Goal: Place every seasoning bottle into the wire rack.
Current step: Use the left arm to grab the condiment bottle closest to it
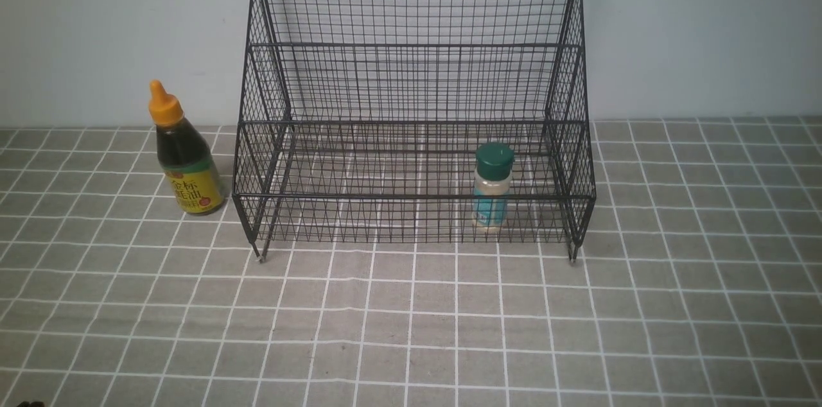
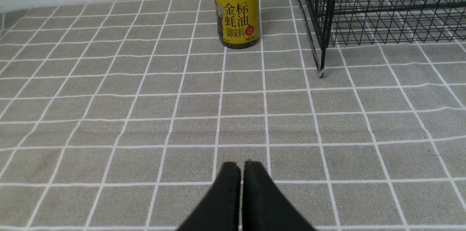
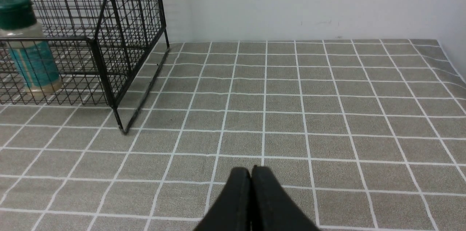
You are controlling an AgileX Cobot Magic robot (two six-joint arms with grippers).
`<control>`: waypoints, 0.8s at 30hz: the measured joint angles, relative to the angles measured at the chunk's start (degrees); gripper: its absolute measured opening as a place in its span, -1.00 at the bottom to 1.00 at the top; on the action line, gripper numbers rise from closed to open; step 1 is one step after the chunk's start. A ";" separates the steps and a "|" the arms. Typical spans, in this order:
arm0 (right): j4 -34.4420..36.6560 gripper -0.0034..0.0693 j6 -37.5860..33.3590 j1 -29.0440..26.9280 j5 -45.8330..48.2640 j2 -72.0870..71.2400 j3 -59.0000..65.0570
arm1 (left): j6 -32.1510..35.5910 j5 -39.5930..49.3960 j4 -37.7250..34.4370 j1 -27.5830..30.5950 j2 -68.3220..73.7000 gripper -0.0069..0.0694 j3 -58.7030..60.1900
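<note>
Left wrist view: the left gripper [image 2: 241, 167] has its jaws pressed together with nothing between them, low over the checked cloth [image 2: 109, 114]. Straight ahead of it, well apart, the sauce bottle [image 2: 236, 16] stands upright on the cloth, just beside the left front foot of the rack [image 2: 322, 23] and outside it. The right gripper [image 3: 251, 172] is likewise closed and empty. The shaker [image 3: 31, 52] is off to one side of it, already upright on the rack's lower tier near the right end.

So the sauce bottle is the one left to move. It looks nearly full, so probably fairly heavy for its size, with a stiff body and a glossy label that may slip. Being tall on a narrow base, it would likely tip if nudged. The best hold seems to be across the labelled body, not the thin neck, once the jaws open.

The left wrist view gives the label and base but cuts off the cap. The front view shows the whole bottle, orange cap included, and both tiers, but neither gripper. Only the right wrist view shows the shaker close, behind the mesh
</note>
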 joint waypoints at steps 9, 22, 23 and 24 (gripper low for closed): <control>0.00 -0.94 0.00 0.00 0.00 0.00 0.00 | 0.00 0.00 0.00 0.00 0.00 -0.84 0.00; 0.00 -0.94 0.00 0.00 0.00 0.00 0.00 | -6.92 -16.71 -11.48 0.00 0.00 -0.84 0.18; 0.00 -0.94 0.00 0.00 0.00 0.00 0.00 | -6.92 -17.19 -11.48 0.00 0.00 -0.84 0.18; 0.00 -0.94 0.00 0.00 0.00 0.00 0.00 | -7.27 -21.69 -13.02 0.00 0.00 -0.84 0.18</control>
